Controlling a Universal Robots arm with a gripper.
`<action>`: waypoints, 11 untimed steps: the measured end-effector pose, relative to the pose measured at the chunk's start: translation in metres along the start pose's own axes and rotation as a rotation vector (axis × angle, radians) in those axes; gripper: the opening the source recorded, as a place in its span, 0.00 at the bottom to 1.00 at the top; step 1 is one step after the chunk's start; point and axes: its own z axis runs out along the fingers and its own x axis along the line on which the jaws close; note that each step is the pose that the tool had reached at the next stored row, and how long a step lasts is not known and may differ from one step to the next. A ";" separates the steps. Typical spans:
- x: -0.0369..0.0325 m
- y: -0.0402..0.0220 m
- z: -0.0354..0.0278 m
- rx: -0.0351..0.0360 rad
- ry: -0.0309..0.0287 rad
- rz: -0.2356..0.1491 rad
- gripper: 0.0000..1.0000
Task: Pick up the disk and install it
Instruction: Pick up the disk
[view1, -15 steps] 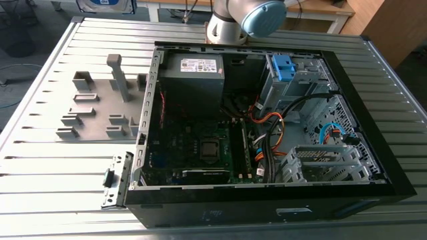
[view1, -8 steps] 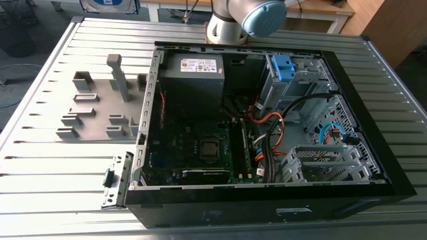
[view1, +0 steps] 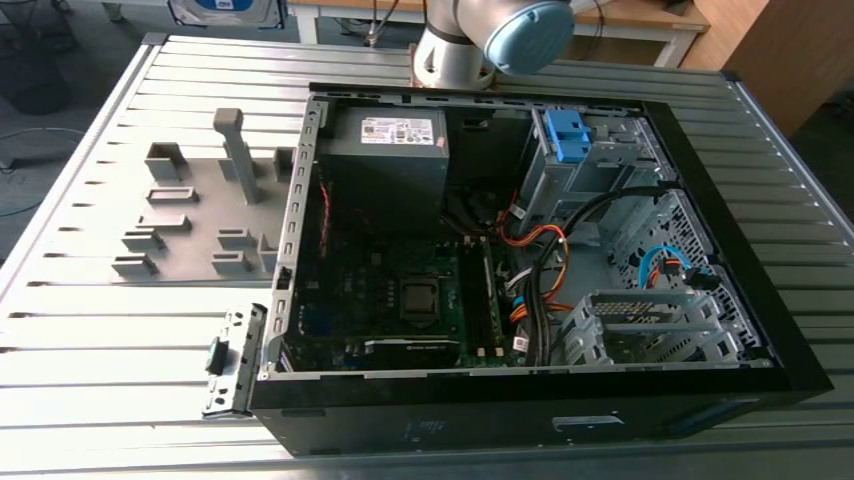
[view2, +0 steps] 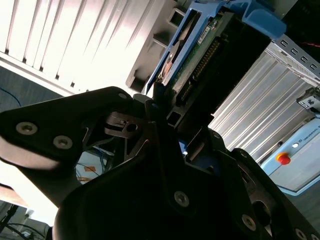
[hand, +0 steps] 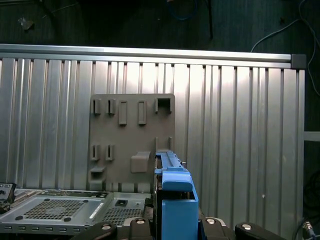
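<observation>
The disk (view2: 200, 45) shows in the second wrist view as a green circuit-board underside with a connector row, framed by a blue caddy. My gripper (view2: 167, 107) is shut on its lower end, a black finger pressed against each side. In the first wrist view the caddy's blue end (hand: 175, 200) rises between the gripper's black parts, above the ribbed table. In the exterior view a blue plastic piece (view1: 567, 135) stands at the drive cage in the open computer case (view1: 747, 300); I cannot tell whether it carries a drive. The arm's joint (view1: 527, 35) is behind the case.
A grey holder plate (view1: 200, 215) with slots and posts lies on the ribbed metal table (view1: 107, 330) at the exterior view's left. Inside the case are a grey power-supply box (view1: 394, 150), the motherboard (view1: 400, 290), orange and black cables (view1: 534, 250) and a metal cage (view1: 654, 320).
</observation>
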 end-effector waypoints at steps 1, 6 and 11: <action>0.0000 -0.0010 0.0000 0.0000 0.0000 0.000 0.36; 0.0001 -0.0059 -0.0001 0.0001 -0.0001 0.000 0.36; 0.0003 -0.0128 -0.0003 -0.0001 0.0000 0.000 0.36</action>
